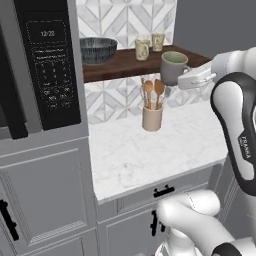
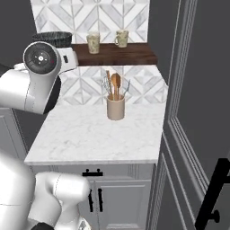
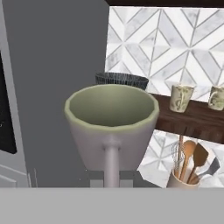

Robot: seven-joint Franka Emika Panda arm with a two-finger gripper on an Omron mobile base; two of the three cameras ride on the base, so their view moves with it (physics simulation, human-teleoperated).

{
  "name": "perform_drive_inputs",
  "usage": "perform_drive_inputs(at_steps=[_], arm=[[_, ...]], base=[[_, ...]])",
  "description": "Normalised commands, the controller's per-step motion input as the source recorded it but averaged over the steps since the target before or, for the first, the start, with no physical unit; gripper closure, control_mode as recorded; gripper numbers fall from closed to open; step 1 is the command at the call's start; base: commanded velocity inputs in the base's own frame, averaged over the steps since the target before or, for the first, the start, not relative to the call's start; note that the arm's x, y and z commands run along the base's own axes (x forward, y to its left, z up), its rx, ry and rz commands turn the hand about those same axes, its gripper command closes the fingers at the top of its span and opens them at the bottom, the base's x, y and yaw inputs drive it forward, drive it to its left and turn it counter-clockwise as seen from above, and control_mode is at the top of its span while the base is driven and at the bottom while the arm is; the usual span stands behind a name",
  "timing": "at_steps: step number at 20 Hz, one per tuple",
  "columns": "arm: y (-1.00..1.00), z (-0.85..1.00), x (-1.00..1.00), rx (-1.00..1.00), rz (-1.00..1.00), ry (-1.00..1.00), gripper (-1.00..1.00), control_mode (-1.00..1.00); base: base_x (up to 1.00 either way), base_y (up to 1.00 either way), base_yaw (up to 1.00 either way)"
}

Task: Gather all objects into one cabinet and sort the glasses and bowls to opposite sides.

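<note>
A: Where is the grey mug (image 1: 173, 67) seen, and how is it held?

B: It is carried upright in the air just in front of the dark shelf (image 1: 125, 65), above the marble counter (image 1: 150, 150). In the hand view the handle (image 3: 111, 164) faces the camera and the gripper (image 1: 186, 77) appears to be closed on it, though the fingertips themselves are hidden behind the mug.

A: How can it be expected to handle?

B: A stiff, glazed, fairly heavy ceramic is judged likely. It would chip if knocked against the shelf edge, and it could swing about the handle if the grip is loose. The handle is the soundest place to be taken, as the wall is wide and smooth.

A: What lies around it?

B: The ribbed bowl (image 1: 97, 49) is set at the shelf's left end; the two cream cups (image 1: 142, 49) (image 1: 158, 41) stand together further right. A crock of wooden spoons (image 1: 152, 117) is placed on the counter below. The mug is best set down beside the cups, well apart from the bowl.
</note>
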Motion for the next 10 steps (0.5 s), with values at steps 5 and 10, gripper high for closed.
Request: perform_drive_inputs(at_steps=[5, 10], arm=[[0.00, 0.00, 0.00, 0.00, 0.00, 0.00, 1.00, 1.00], [0.00, 0.00, 0.00, 0.00, 0.00, 0.00, 1.00, 1.00]], base=[[0.49, -0.42, 0.11], [0.63, -0.28, 0.11]])
